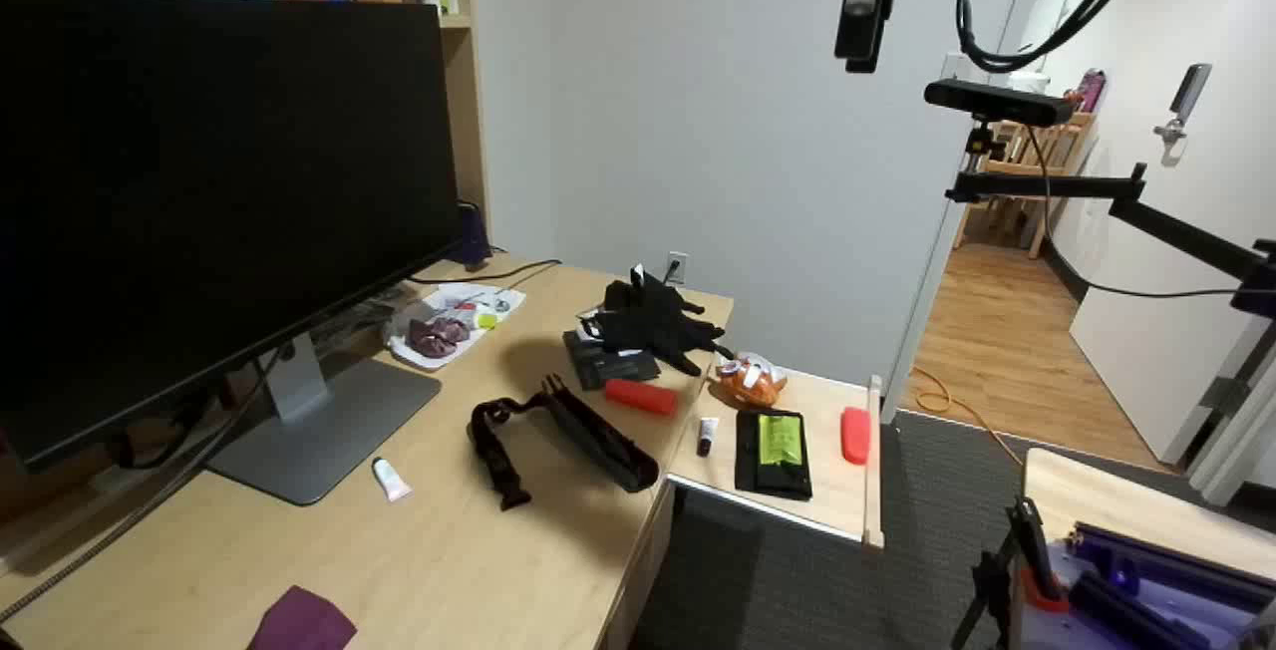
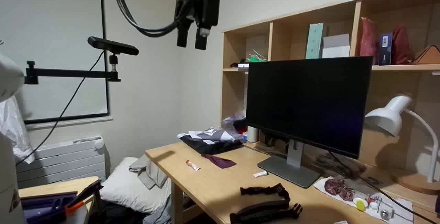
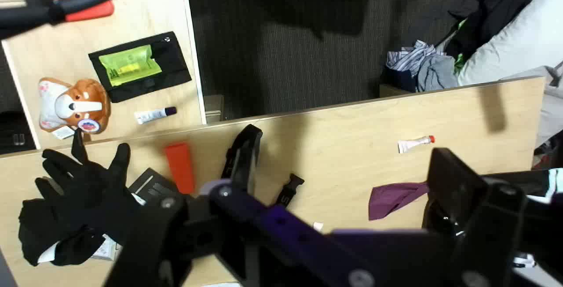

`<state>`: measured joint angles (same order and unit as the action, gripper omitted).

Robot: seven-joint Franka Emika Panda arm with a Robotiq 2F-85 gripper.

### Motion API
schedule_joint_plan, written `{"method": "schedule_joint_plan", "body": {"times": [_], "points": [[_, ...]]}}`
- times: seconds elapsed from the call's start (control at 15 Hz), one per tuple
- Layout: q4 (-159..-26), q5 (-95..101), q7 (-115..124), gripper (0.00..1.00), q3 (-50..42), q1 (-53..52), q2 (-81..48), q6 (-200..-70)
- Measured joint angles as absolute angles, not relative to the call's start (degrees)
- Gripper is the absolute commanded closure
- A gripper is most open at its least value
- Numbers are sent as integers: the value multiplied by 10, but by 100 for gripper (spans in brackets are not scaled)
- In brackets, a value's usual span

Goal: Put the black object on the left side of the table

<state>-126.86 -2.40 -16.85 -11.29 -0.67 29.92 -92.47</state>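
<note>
The black object is a slim strap with buckle ends, bent in a V. It lies on the table in both exterior views, as the black object (image 1: 598,439) and the black object (image 2: 263,207). In the wrist view the black object (image 3: 288,189) shows only in parts, since a finger and the gripper body hide the rest. The table (image 1: 469,570) has a light tan top, also seen as the table (image 2: 206,182) and the table (image 3: 334,146). My gripper (image 1: 859,57) hangs high above the table, apart from everything. The gripper (image 2: 191,42) is open and empty; its fingers (image 3: 347,168) stand wide apart.
A large monitor (image 1: 229,201) stands at the back. Black gloves (image 1: 653,321) and a red piece (image 1: 641,397) lie near the strap. An open drawer (image 1: 827,515) sticks out. Small tubes (image 2: 193,165), purple cloth (image 3: 391,196) and a white tray (image 1: 414,356) are on the table.
</note>
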Motion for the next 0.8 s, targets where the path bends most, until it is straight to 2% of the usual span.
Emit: {"method": "schedule_joint_plan", "body": {"times": [0.53,0.8], "points": [[-1273,-24,-164,0,-103,-7,294,-938],[-1308,-23,-130,0,-66,-7,233,-1049]]}}
